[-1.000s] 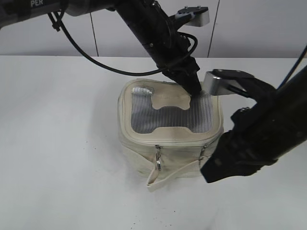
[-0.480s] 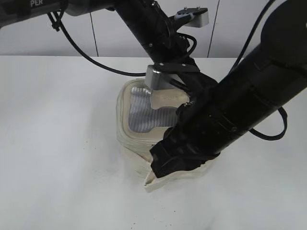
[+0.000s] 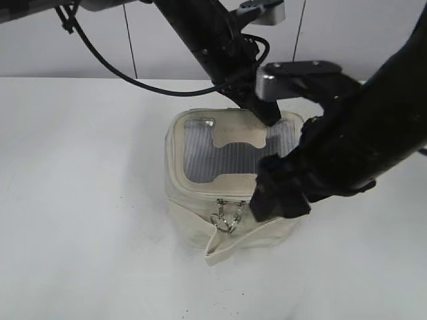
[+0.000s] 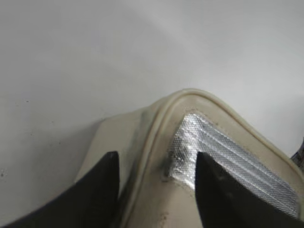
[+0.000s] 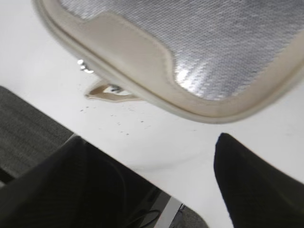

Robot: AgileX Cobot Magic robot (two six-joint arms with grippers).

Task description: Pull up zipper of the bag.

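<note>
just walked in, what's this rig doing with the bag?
Two arms are working a small cream bag on the white table. The left tool straddles the lid rim at a back corner, fingers open. The right tool hangs open above the front edge, gripping nothing. The two silver ring pulls sit together at the front.

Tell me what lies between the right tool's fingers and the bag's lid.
Only bare white table: in the right wrist view the right tool hangs open, apart from the bag, touching nothing.
</note>
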